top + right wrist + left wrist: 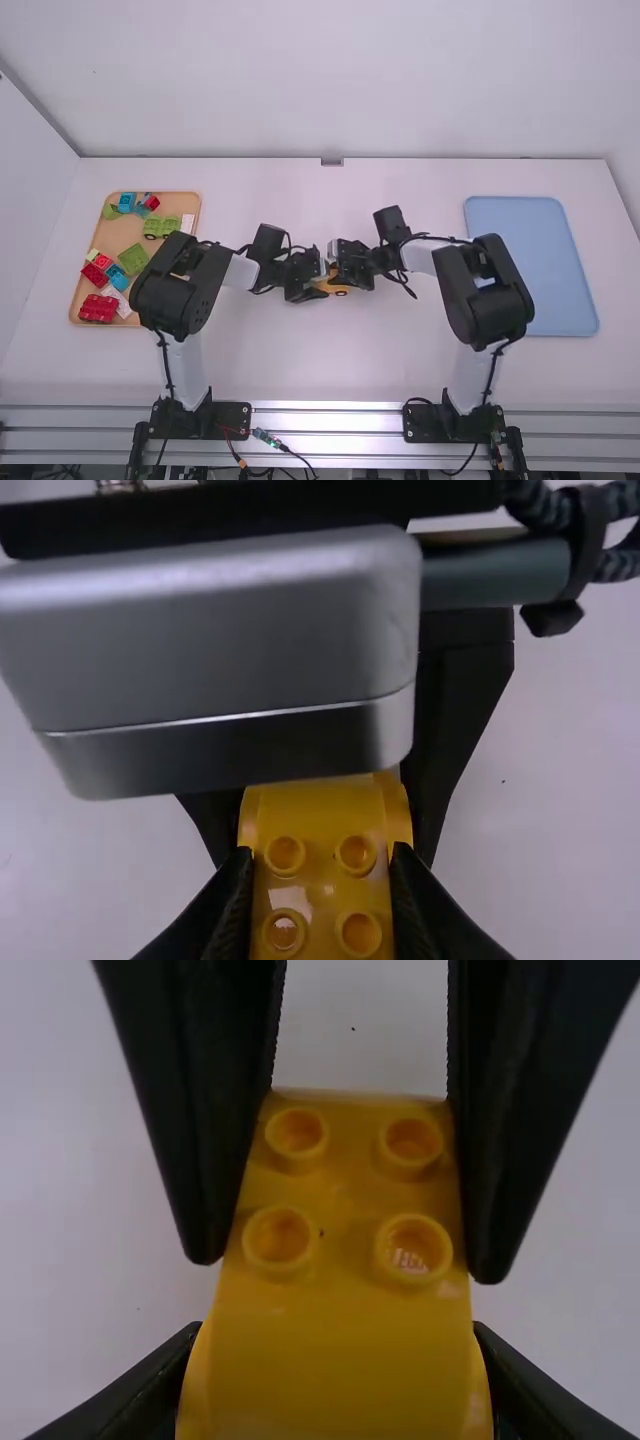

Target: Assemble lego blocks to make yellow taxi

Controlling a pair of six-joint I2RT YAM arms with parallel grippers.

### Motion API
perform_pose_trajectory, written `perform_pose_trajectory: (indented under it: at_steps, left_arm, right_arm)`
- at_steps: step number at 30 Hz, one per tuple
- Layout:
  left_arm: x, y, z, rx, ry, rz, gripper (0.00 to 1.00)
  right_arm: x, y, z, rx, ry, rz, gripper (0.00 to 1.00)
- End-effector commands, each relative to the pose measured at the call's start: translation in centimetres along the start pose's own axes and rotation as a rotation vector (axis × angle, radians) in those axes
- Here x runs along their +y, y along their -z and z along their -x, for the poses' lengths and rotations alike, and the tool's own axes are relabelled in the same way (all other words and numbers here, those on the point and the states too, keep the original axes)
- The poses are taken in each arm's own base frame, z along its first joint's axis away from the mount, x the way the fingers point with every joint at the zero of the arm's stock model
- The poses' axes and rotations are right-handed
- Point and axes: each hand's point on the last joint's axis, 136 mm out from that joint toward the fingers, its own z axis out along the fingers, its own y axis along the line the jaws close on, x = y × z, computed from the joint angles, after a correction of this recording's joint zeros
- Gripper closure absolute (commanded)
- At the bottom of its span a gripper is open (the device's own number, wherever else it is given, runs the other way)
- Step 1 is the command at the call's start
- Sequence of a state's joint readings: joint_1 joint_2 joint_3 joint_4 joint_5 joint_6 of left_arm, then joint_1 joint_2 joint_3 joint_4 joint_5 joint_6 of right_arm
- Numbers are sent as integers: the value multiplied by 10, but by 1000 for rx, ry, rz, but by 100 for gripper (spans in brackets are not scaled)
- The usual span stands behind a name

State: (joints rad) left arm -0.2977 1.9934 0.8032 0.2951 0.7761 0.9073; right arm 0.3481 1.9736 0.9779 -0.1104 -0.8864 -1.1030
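Observation:
Near the middle of the table, my left gripper (317,291) and right gripper (338,268) meet at a yellow vehicle body (341,291). In the left wrist view, the left gripper (335,1350) is shut on the smooth, rounded end of the yellow body (335,1360); the right gripper's black fingers flank its four-studded end. In the right wrist view, the right gripper (322,860) is shut on the studded end of the yellow body (320,880), while the left gripper stands behind at the rounded end. Whether the body is one block or joined blocks, I cannot tell.
At the left, a wooden tray (99,235) holds several red, green, blue and white blocks, including a green wheeled piece (161,228). A light blue tray (530,265) lies at the right, partly behind the right arm. Both forearms bend inward over the table.

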Motion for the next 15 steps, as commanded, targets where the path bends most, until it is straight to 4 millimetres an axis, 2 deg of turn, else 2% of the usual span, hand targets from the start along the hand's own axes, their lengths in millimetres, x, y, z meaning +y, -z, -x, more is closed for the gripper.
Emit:
perform_pose_trajectory:
  at_steps: [1,7,11,15]
  left_arm:
    - [-6,-5,-15,61,3,2,92]
    - [-5,-5,-16,65,4,4,92]
    - [-5,-5,-16,64,2,6,92]
    - [-4,-5,-16,63,2,7,93]
  right_arm:
    - [20,-15,-49,185,-76,23,100]
    - [17,-15,-58,213,-111,11,100]
    - [13,-26,-73,262,-145,24,100]
    - [17,-26,-68,192,-99,81,100]
